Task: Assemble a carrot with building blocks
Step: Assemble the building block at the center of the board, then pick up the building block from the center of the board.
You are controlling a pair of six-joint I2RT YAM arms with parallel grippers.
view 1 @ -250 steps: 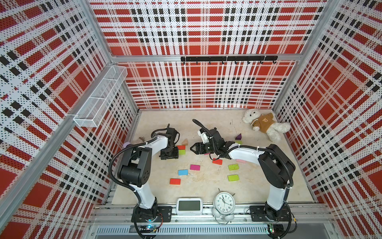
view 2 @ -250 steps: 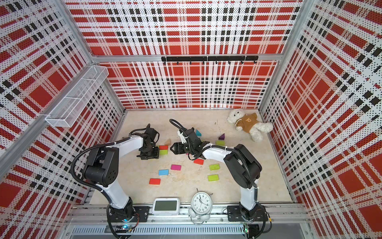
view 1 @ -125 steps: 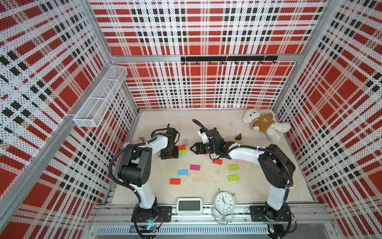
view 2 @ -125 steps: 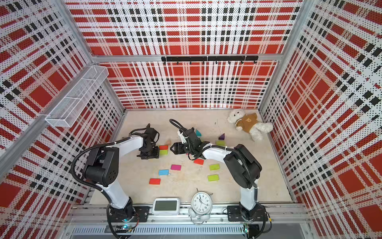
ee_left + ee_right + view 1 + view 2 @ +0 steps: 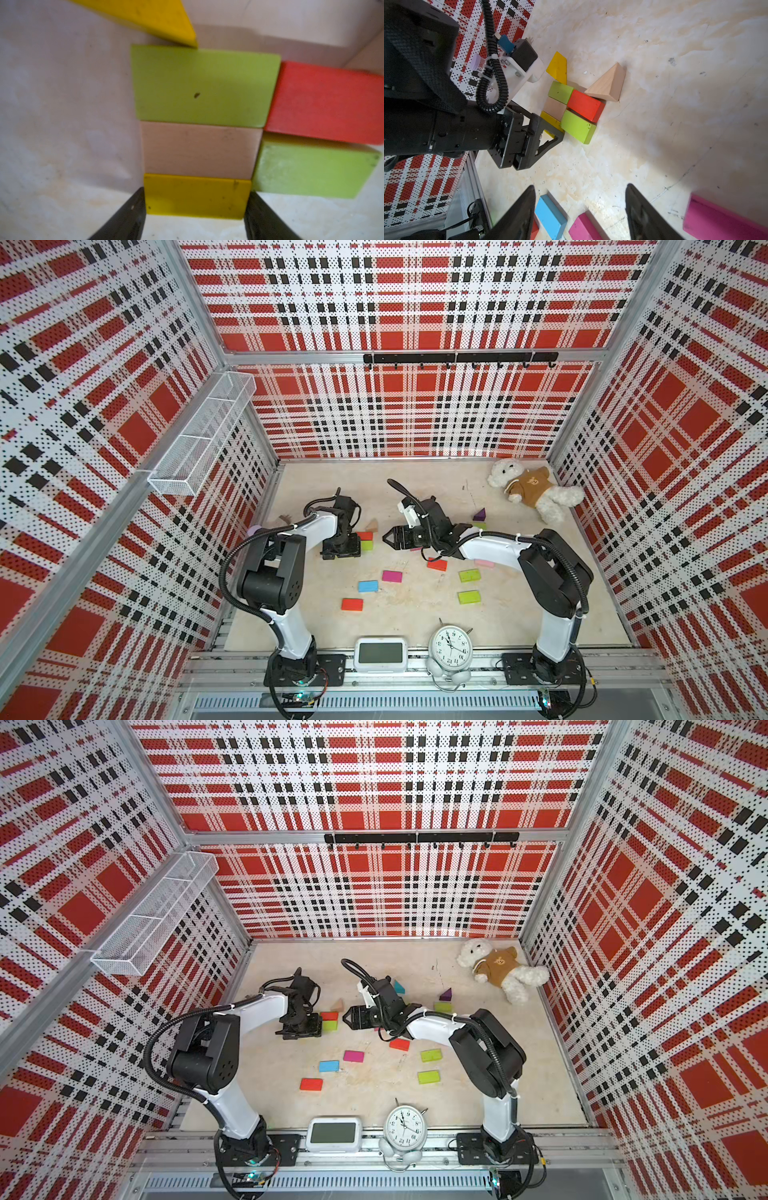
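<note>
Left wrist view showed the left gripper (image 5: 196, 191) straddling the yellow brick (image 5: 197, 199), one finger at each short end. Whether it pinched the brick or merely flanked it, I could not tell. The brick lay flat on the table (image 5: 415, 626), butted against the wood brick (image 5: 199, 149) and the lime end brick (image 5: 203, 87) in one row, probably to square up the carrot's body. The red brick (image 5: 365, 536) and lime side brick (image 5: 367, 546) touched that row's right side, left of centre. The right gripper (image 5: 580, 187) hung partly open and empty just right of the cluster, likely keeping clear, with the loose blue brick (image 5: 368, 585) nearer.
</note>
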